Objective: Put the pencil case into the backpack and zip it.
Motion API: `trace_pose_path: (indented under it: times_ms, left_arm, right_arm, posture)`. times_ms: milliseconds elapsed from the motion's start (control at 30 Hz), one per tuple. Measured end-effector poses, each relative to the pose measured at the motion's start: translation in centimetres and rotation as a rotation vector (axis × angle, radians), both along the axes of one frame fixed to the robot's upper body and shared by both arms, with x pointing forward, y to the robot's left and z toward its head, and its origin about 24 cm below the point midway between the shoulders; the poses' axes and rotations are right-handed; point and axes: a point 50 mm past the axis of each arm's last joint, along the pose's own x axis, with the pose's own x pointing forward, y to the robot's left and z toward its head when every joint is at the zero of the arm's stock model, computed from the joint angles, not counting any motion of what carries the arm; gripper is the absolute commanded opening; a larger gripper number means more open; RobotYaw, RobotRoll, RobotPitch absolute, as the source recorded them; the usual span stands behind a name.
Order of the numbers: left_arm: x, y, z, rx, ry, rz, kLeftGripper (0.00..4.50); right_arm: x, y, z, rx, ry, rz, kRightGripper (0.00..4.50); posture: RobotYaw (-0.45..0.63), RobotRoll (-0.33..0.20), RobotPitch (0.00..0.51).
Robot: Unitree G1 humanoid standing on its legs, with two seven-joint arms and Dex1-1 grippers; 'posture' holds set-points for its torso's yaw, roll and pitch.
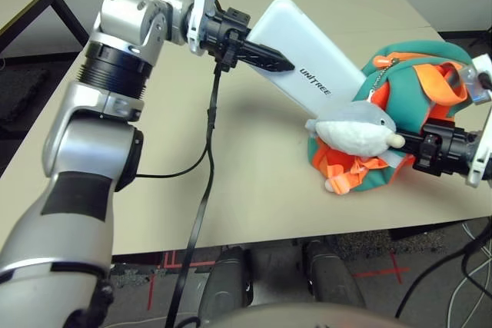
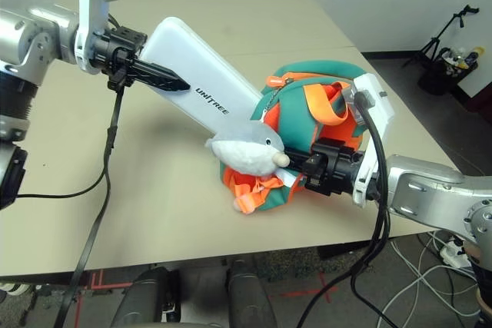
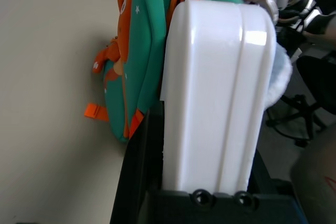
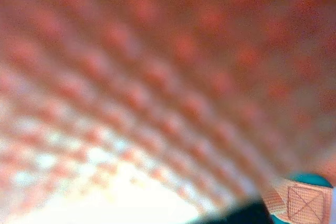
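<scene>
Step in hand, as I judge it from where I stand: feeding the case into the bag, zip to follow.

- Backpack point(image 1: 407, 101), teal and orange, on the surface point(image 1: 254, 197). Best kept steady while the case goes in; its mouth wants to be held wide. Right tool point(image 2: 290, 157) is at its near side, behind the plush dolphin point(image 1: 357, 132); cannot tell how far open it is or what it grips.
- Pencil case point(image 1: 277, 36): aslant between left tool point(image 1: 283, 61) and backpack, lower end at the bag, upper end clear of it. Cannot tell how much, if any, is inside. Advice: line its long axis up with the opening, then push slowly along that axis; if the fabric bunches, back off and re-aim.
- Left tool: partway open, fingers spread across the case's thickness, gripping it. Should let go only once the bag carries the case, then nudge the end down.
- Dolphin: lies by the entry; keep it and its chain out of the mouth and the zip track.

Appearance of case: long, flat, white, rigid-looking. Broad face plain; corners rounded; sides glossy, with a lengthwise line. Smallest mark: black "UNITREE" lettering point(image 1: 315, 81) on the face.
</scene>
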Motion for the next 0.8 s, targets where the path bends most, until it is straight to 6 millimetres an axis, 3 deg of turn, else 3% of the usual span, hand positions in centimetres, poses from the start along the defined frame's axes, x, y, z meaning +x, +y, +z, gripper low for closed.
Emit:
trace_pose_path:
  times_ms: [200,400,800]
  left_arm:
    - [0.2,-2.1,-1.4,0.014,-0.123,0.004,1.29]
    - [0.1,-2.8,-3.3,0.066,-0.131,-0.004,1.29]
    - [0.4,-3.1,-4.9,0.087,-0.081,0.025,1.29]
  right_arm:
    - [0.3,0.1,0.0,0.015,-0.005,0.004,0.16]
    - [0.5,0.5,-0.3,0.016,-0.002,0.016,0.16]
    - [0.8,0.7,-0.6,0.029,-0.006,0.016,0.16]
  posture:
    - [-0.11,0.000,0.084]
    - [-0.12,0.000,0.078]
    - [-0.11,0.000,0.078]
